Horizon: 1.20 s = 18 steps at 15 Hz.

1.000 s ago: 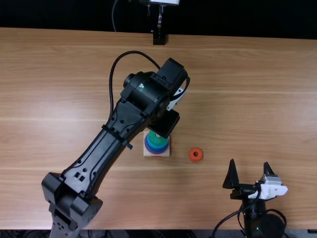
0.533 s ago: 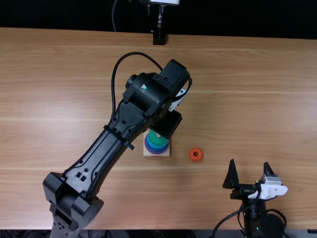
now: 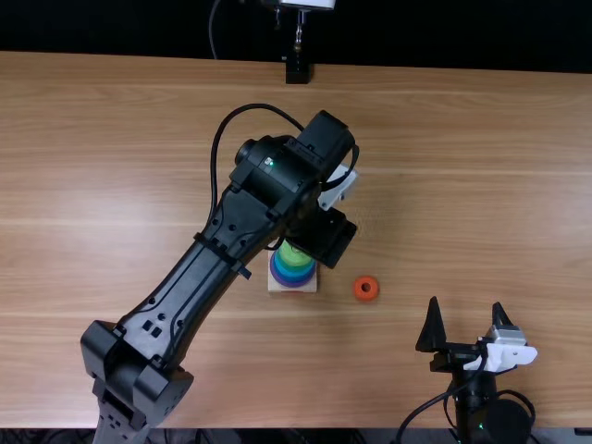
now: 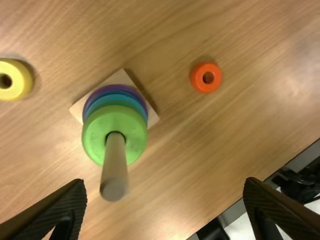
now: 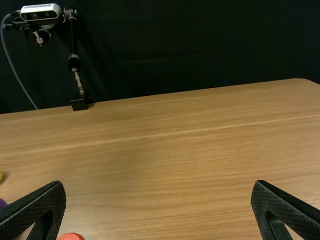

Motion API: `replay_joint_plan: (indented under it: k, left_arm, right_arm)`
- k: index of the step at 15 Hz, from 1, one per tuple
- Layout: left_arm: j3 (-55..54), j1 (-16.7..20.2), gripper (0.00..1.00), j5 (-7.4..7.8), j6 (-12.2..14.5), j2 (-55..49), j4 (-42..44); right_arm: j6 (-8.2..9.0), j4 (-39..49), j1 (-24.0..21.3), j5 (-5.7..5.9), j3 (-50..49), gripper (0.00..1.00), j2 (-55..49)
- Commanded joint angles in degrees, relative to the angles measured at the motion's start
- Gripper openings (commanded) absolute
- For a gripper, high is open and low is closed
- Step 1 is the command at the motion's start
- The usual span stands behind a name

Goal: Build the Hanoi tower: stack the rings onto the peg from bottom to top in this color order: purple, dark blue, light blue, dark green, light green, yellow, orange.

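In the top view, a light green ring (image 3: 294,254) now topped the stack (image 3: 289,274), at the spot where dark green had shown in both earlier pictures. The left arm (image 3: 190,287) had edged slightly rightward over the first half second. After that, the left gripper (image 3: 326,237) had swung farther right, and more of the white part (image 3: 340,188) beside it had come into sight.

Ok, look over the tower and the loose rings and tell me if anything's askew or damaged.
Nothing stands out. The light green ring circles the peg above the purple ring, and the yellow ring and orange ring lie flat on the table, with no visible damage.
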Motion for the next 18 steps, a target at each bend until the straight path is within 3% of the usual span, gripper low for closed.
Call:
replay_joint_plan:
  k: [1, 2, 5, 9, 10, 11, 12, 13, 18]
  left_arm:
    - [-1.1, 1.3, 1.00, 1.44, 0.4, 0.8, 3.9]
    - [-1.1, 2.4, 1.00, 1.55, 0.1, 0.8, 7.3]
    - [-1.0, 6.0, 1.00, -0.35, 0.4, 1.0, 15.5]
    - [-2.1, 11.5, 1.00, -9.00, 1.4, 4.8, 16.4]
    - [-3.3, 12.4, 1.00, -12.27, 4.3, 5.6, 16.6]
    - [-4.8, 12.6, 1.00, -14.38, 8.9, 6.3, 16.7]
    - [-5.9, 12.7, 1.00, -14.90, 13.3, 8.0, 16.7]
    - [-7.0, 12.8, 1.00, -14.90, 15.8, 9.4, 16.7]
    - [-9.1, 12.8, 1.00, -14.69, 16.2, 14.6, 16.8]
  right_arm:
    - [0.03, 0.3, -0.2, 0.12, -0.4, 1.00, -0.7]
    - [0.03, 0.3, -0.2, 0.12, -0.4, 1.00, -0.7]
    - [0.03, 0.3, -0.2, 0.12, -0.4, 1.00, -0.7]
    - [0.03, 0.3, -0.2, 0.12, -0.4, 1.00, -0.7]
    - [0.03, 0.3, -0.2, 0.12, -0.4, 1.00, -0.7]
    - [0.03, 0.3, -0.2, 0.12, -0.4, 1.00, -0.7]
    - [0.03, 0.3, -0.2, 0.12, -0.4, 1.00, -0.7]
    - [0.03, 0.3, -0.1, 0.12, -0.4, 1.00, -0.7]
    - [0.03, 0.3, -0.2, 0.12, -0.4, 1.00, -0.7]
